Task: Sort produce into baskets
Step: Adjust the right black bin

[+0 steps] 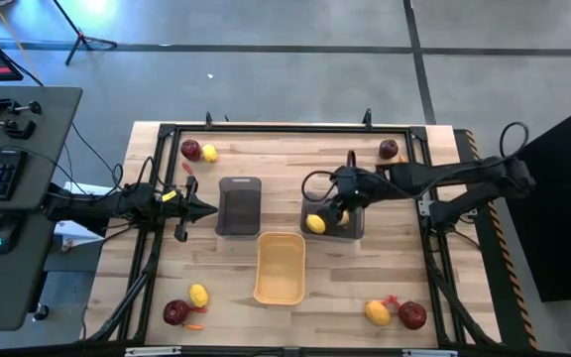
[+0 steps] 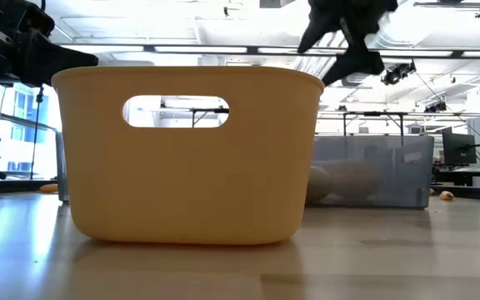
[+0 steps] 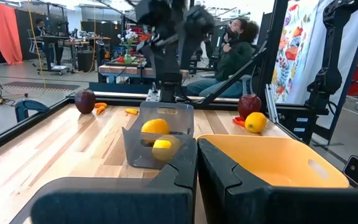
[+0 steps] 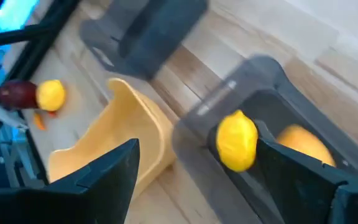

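Observation:
My right gripper [image 1: 333, 213] [image 4: 197, 140] is open above the right dark grey basket [image 1: 343, 222]. A yellow lemon [image 4: 237, 140] [image 1: 315, 224] is at that basket's left end, between the spread fingers and close beside one of them. An orange oval fruit [image 4: 303, 146] lies inside the same basket. My left gripper [image 1: 209, 208] [image 3: 196, 163] is shut and empty just left of the other dark grey basket [image 1: 239, 205]. The yellow-orange basket [image 1: 280, 268] [image 2: 190, 154] stands nearer the front edge, between them. My right gripper stands open over the lemon. The lemon shows right beside one finger [image 4: 291, 168], and I cannot tell whether they touch.
Loose produce lies in the corners. Far left are a red fruit [image 1: 191, 150] and a lemon [image 1: 209, 154]. Far right is a red fruit [image 1: 389, 149]. Near left are a red fruit [image 1: 175, 312] and a lemon [image 1: 198, 296]. Near right are an orange-yellow fruit and a red fruit [image 1: 411, 315]. A person [image 3: 238, 46] sits beyond the table.

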